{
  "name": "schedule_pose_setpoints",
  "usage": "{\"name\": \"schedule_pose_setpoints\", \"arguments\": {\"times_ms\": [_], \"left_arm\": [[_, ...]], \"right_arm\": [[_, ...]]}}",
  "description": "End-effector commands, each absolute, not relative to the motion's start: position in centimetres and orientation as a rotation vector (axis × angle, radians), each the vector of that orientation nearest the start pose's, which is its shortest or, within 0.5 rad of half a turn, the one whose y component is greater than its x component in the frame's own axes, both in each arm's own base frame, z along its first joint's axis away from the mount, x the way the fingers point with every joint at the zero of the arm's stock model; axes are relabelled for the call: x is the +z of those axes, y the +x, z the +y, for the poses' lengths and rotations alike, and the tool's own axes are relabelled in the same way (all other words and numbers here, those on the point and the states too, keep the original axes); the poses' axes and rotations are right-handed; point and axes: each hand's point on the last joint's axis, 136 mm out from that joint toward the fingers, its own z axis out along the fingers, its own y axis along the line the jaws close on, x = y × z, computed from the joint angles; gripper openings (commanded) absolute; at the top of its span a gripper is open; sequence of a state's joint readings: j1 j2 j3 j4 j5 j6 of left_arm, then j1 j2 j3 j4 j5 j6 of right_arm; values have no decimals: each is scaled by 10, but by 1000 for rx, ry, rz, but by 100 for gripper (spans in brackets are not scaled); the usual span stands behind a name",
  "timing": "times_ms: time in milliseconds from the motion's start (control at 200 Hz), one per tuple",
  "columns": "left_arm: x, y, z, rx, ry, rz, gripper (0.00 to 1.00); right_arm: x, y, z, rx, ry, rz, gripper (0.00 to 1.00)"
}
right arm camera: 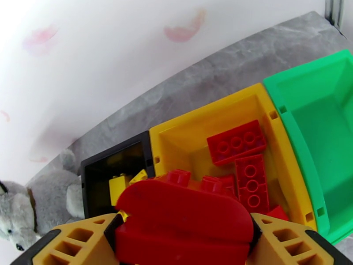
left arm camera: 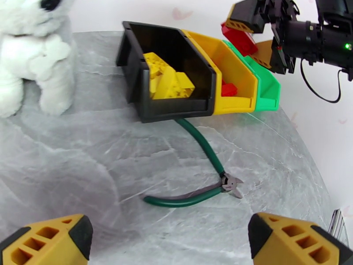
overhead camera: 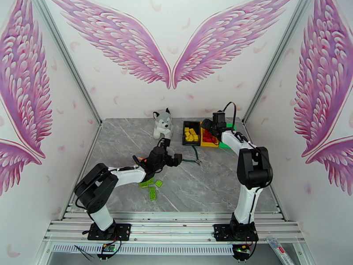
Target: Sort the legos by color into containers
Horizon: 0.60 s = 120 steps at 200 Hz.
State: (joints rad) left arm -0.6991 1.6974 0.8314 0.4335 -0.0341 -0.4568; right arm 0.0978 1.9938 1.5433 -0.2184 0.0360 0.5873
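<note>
My right gripper [right arm camera: 185,237] is shut on a red lego [right arm camera: 181,213] and hovers over the yellow container [right arm camera: 194,133], where several red legos [right arm camera: 238,146] lie. The black container [left arm camera: 176,109] holds yellow legos [left arm camera: 170,80]. The green container [right arm camera: 317,124] looks bare inside. In the left wrist view the right gripper [left arm camera: 247,36] hangs above the row of containers with the red lego [left arm camera: 238,38] in it. My left gripper [left arm camera: 170,241] stands open above the table's middle, with nothing between its fingers. Lime green legos [overhead camera: 151,187] lie on the table beneath the left arm.
A plush husky [overhead camera: 162,123] sits left of the black container. Green-handled pliers [left arm camera: 198,195] lie on the grey table [overhead camera: 207,186] in front of the containers. Something small and orange [overhead camera: 139,160] shows beside the left forearm.
</note>
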Motion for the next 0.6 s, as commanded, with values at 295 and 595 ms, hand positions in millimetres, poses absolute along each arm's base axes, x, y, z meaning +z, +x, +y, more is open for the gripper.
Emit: {"name": "schedule_pose_setpoints", "arguments": {"times_ms": [295, 595], "left_arm": [[148, 356, -251, -578, 119, 2005, 99], [144, 347, -208, -463, 11, 2016, 99]], "right_arm": [[179, 536, 63, 391, 512, 2141, 90], [193, 482, 131, 476, 269, 2141, 92]]}}
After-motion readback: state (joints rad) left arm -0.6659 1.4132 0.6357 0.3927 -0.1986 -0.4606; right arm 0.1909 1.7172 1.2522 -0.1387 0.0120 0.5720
